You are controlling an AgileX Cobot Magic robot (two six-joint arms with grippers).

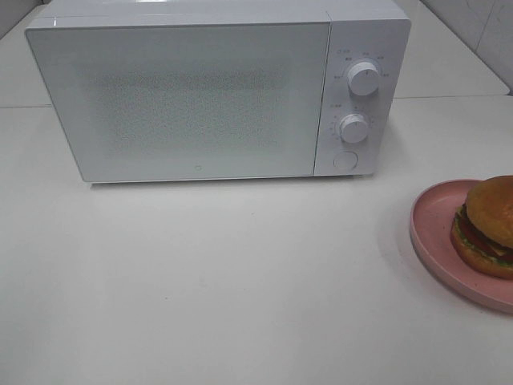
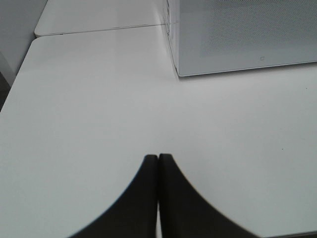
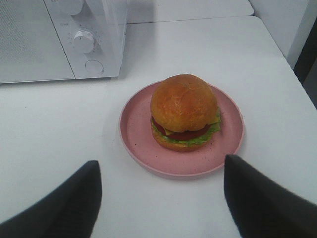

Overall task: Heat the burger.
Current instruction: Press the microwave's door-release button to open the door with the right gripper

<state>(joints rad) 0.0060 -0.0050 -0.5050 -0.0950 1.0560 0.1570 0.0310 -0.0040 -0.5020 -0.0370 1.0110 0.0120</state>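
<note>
Burger [image 3: 184,111] sits on the pink plate [image 3: 134,134], straight ahead of the gap between the two dark fingers of the right gripper [image 3: 162,162], which stand spread wide on either side of the plate's nearer rim and touch neither the plate nor the burger. The plate stands on the white table [image 1: 240,281], to the right of the white microwave [image 1: 180,96], whose door is closed. The left gripper [image 2: 158,157] hovers over bare table well short of the microwave's left corner, with its fingers pressed together on nothing, well apart from the burger.
</note>
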